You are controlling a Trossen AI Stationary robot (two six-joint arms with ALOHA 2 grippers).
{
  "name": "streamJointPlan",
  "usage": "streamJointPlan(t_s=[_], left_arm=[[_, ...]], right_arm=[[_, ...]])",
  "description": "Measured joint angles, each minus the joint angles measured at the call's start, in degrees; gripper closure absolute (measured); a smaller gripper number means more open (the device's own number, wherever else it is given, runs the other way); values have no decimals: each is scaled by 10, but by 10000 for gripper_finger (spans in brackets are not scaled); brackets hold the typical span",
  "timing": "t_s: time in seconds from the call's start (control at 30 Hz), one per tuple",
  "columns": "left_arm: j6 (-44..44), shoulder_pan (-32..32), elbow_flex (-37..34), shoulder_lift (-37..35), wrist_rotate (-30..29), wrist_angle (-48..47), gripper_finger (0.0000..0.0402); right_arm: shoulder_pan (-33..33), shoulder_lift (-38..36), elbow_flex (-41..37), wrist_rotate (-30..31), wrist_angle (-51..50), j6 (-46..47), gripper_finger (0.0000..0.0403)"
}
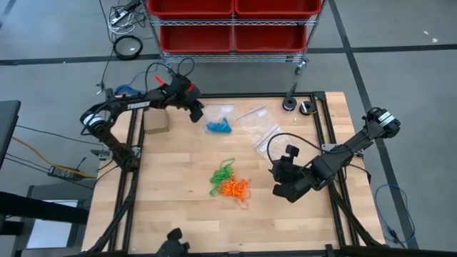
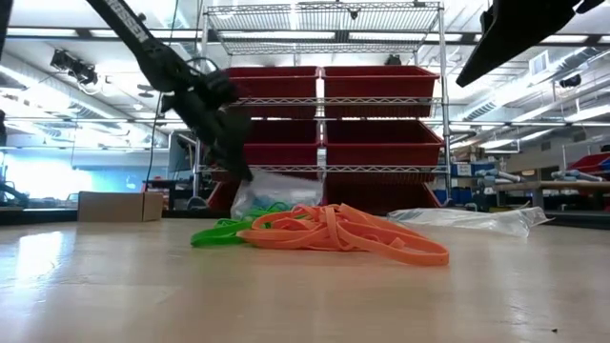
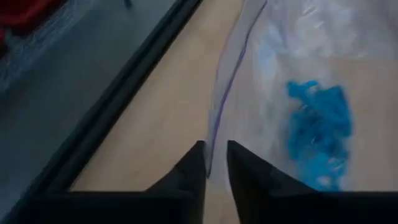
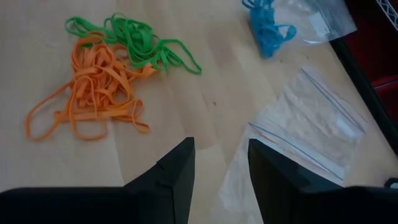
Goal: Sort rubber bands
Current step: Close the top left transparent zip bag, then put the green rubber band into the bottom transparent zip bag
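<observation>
Your left gripper point(image 1: 196, 111) was at the far left part of the table point(image 1: 178, 214), next to a small cardboard box point(image 1: 156, 121) and just beside a clear bag point(image 3: 311, 37) that held a clump of blue rubber bands point(image 1: 219, 127). In the left wrist view its two dark fingers point(image 3: 189, 177) stood a narrow gap apart, with the bag's edge running into that gap; you could not tell whether they were pinching the plastic or had let it go.

Your right gripper point(image 1: 280, 178) hung above the table's right side, near an empty clear bag point(image 4: 311, 140) that lay flat on the wood. Its fingers point(image 4: 177, 168) were spread apart with nothing between them, and the bag's corner lay below the gap.

The rest of the rubber bands lay loose near the middle of the table. The orange rubber bands point(image 4: 93, 93) formed a tangled heap, and the green rubber bands point(image 4: 140, 43) touched and partly overlapped that heap on its far side. From table height the orange pile point(image 2: 348, 233) sat in front, with the green loops point(image 2: 221, 232) showing to its left.

Beyond the table stood a wire shelf with red bins point(image 1: 232, 21).
</observation>
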Motion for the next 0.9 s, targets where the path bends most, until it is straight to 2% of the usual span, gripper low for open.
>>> streamJointPlan(t_s=[0.2,0.3,0.4,0.53,0.63,0.77,0.9], left_arm=[[-9,12,0,9,-56,13,233],[-16,16,1,6,-60,17,198],[-17,20,5,6,-72,14,176],[-17,20,5,5,-69,13,168],[-19,18,5,4,-37,13,171],[-45,1,5,-15,37,14,176],[-68,-52,6,-58,105,9,183]], right_arm=[[2,0,0,0,6,1,266],[2,0,0,0,7,1,268],[2,0,0,1,8,2,268],[2,0,0,2,8,5,268],[2,0,0,2,5,5,268],[0,0,0,3,-15,5,268],[-13,0,0,3,-70,16,268]])
